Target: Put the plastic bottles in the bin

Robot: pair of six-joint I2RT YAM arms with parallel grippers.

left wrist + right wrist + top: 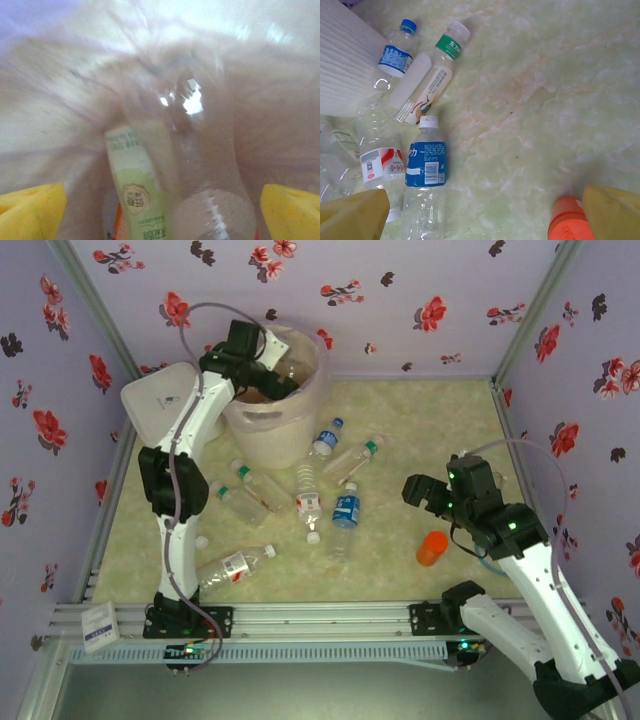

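The pale bin (268, 443) stands at the back left. My left gripper (270, 383) reaches down into its mouth. In the left wrist view this gripper (160, 215) is open, its yellow fingertips (30, 207) far apart. Between and below them lie a blurred clear bottle (210, 165) and a green-labelled bottle (137, 192), against the liner. Several plastic bottles lie on the table before the bin, among them a blue-capped one (325, 437) and a blue-labelled one (346, 508). My right gripper (425, 495) hovers open over bare table at the right, right of the blue-labelled bottle (425, 170).
A small orange container (432, 548) stands just under my right gripper (485, 215), beside its right fingertip. A white square box (160, 405) sits left of the bin. Flowered walls close in the table on three sides.
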